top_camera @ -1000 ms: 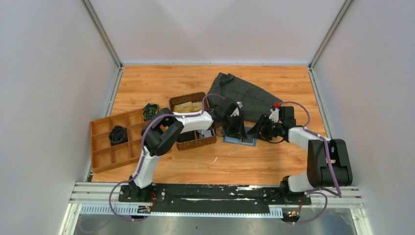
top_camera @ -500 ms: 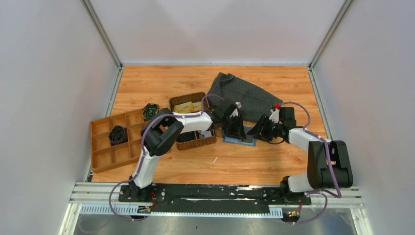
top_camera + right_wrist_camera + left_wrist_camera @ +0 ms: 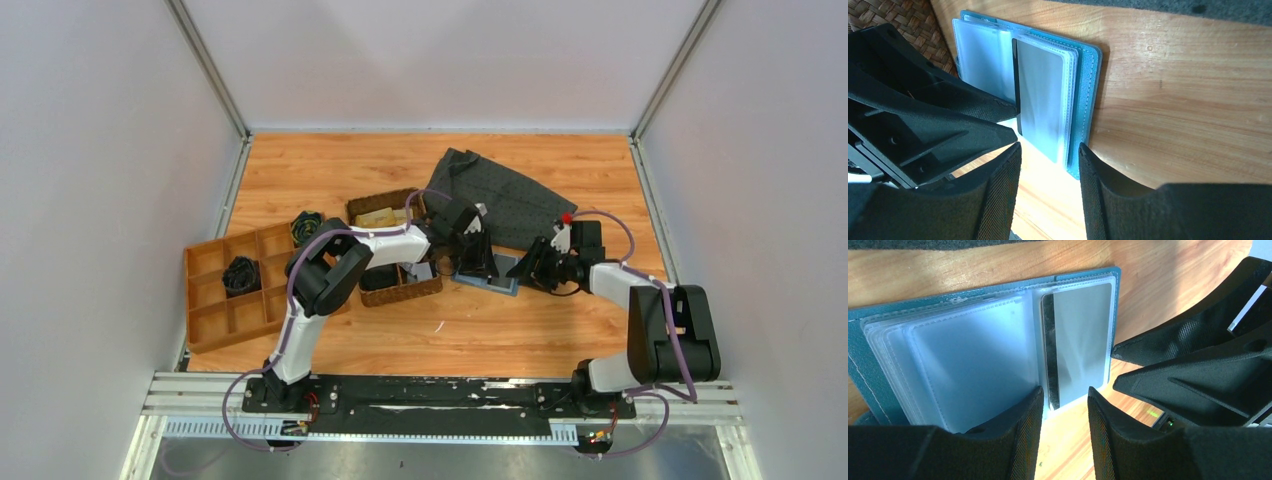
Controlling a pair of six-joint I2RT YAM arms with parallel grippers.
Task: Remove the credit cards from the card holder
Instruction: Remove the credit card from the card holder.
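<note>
**Card holder lies open, one card still in its sleeve**

On the wooden table, it is spread flat between the dotted grey cloth and the woven basket. The overhead view shows both arms meeting over it from either side but hides its contents. Only the wrist views show a pale card with a dark stripe, lying inside a clear sleeve. Its long axis runs straight toward the fingers. The left gripper and the right gripper both stand with jaws parted and the card not between them. Neither appears to be clamping it, and I cannot tell which is nearer.
</note>
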